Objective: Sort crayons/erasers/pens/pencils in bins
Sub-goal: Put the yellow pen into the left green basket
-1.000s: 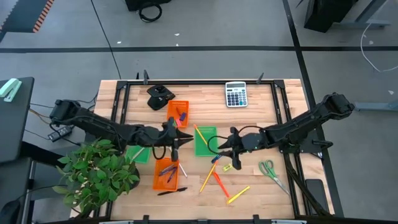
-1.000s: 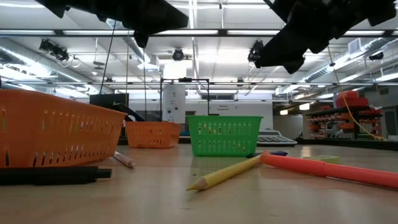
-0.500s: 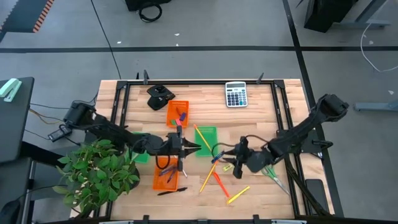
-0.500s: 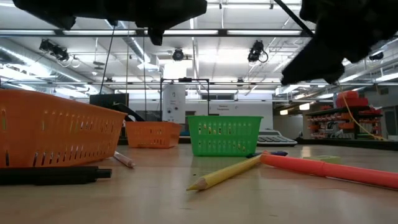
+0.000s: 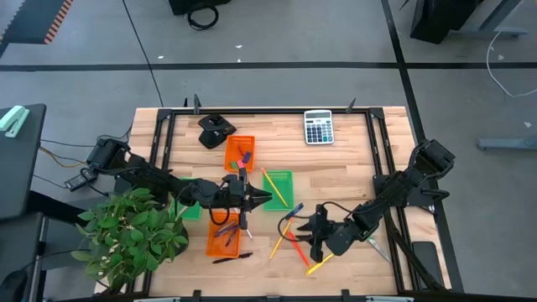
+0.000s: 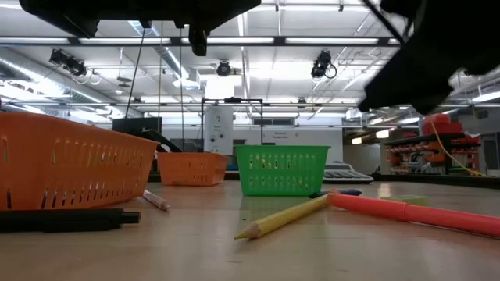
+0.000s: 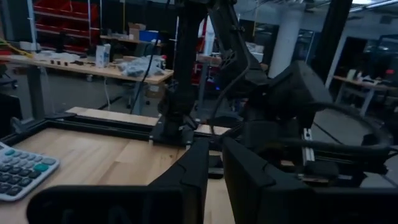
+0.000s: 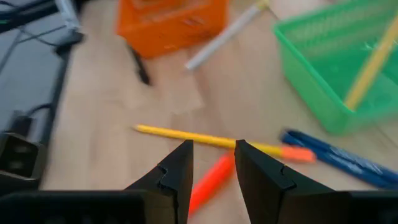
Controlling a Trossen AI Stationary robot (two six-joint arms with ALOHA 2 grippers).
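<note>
My right gripper (image 5: 312, 237) hangs open and slants down over an orange crayon (image 8: 211, 180) and a thin yellow pencil (image 8: 186, 137) that lie flat on the table; it touches neither. A blue pen (image 8: 336, 158) lies beside the green bin (image 5: 278, 189), which holds a yellow pencil. My left gripper (image 5: 267, 199) points level toward the table's right, above the gap between that bin and the near orange bin (image 5: 223, 238). Its fingers (image 7: 199, 165) stand a narrow gap apart with nothing between them.
A far orange bin (image 5: 241, 153) holds small items. A calculator (image 5: 318, 127) sits at the back. A black pen (image 5: 231, 257) and a yellow stick (image 5: 321, 263) lie near the front edge. A potted plant (image 5: 130, 235) covers the front left corner.
My right gripper has swung toward the table's near edge and sunk lower, rolling as it went, from beside the green bin to above the orange crayon. My left gripper has shifted a little toward the table's right.
</note>
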